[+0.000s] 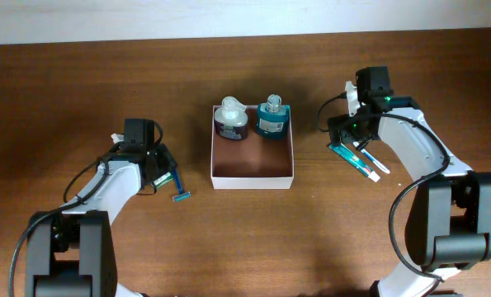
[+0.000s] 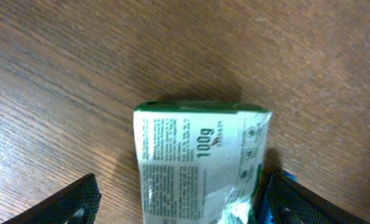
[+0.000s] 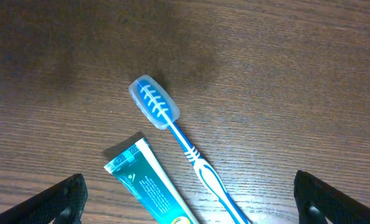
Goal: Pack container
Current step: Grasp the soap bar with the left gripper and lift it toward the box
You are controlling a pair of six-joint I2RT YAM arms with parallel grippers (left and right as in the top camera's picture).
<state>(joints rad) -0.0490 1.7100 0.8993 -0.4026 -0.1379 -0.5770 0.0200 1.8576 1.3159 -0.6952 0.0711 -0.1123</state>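
Note:
The container (image 1: pixel 252 159), a square shallow box with white walls and a reddish-brown inside, sits at the table's middle. A dark bottle with a white cap (image 1: pixel 231 121) and a teal bottle (image 1: pixel 271 117) stand at its back wall. My left gripper (image 1: pixel 157 170) is open low over a green and white packet (image 2: pixel 200 165), one finger on each side (image 2: pixel 185 208). My right gripper (image 1: pixel 354 139) is open (image 3: pixel 197 202) above a teal toothpaste tube (image 3: pixel 148 185) and a blue and white toothbrush (image 3: pixel 172 127), which lie right of the container.
A blue razor (image 1: pixel 180 192) lies beside the packet, left of the container; its blue edge shows by my left gripper's right finger (image 2: pixel 285 180). The front half of the container's floor is bare. A pale wall runs along the table's far edge.

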